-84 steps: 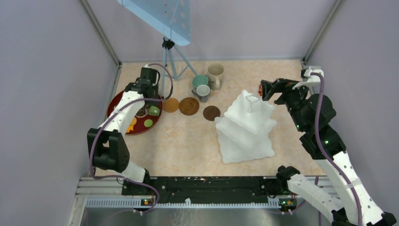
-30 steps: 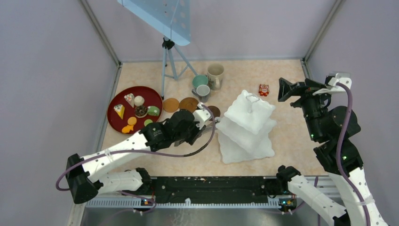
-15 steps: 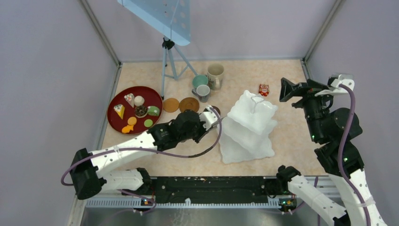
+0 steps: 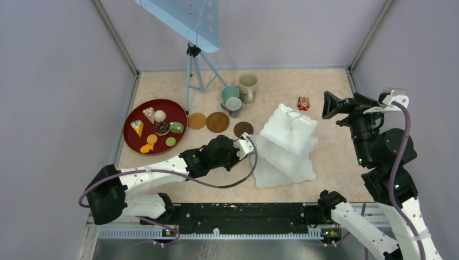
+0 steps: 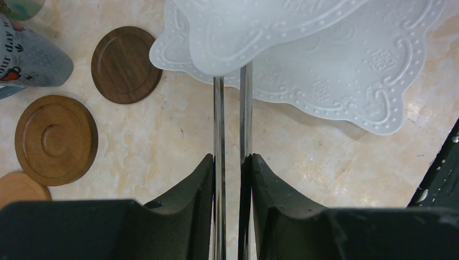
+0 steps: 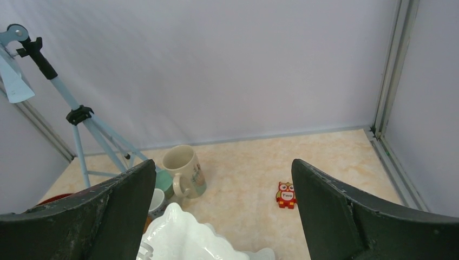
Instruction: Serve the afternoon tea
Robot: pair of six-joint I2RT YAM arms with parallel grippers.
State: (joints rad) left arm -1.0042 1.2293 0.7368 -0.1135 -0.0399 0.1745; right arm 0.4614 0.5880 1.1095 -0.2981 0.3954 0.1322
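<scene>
Seen from above, the left gripper point(image 4: 246, 145) is stretched across the table to the near-left corner of the white three-tier stand point(image 4: 289, 130). Its fingers are clamped on thin metal tongs point(image 5: 218, 124), whose tips pass under the edge of a tier. The right gripper point(image 4: 331, 105) hovers raised beside the stand, jaws wide apart. Toy cakes point(image 4: 162, 128) sit on a dark-red tray point(image 4: 131, 140) at far left. Three brown coasters point(image 4: 217, 122) and three mugs point(image 4: 248, 85) stand between tray and stand.

— Where does the stand point(image 4: 287, 142) sit?
— I see it right of centre. Coasters point(image 4: 217, 122) line up to its left, mugs point(image 4: 248, 85) behind them toward the far edge, tray point(image 4: 173, 108) holding cakes point(image 4: 162, 128) along the left edge.
</scene>
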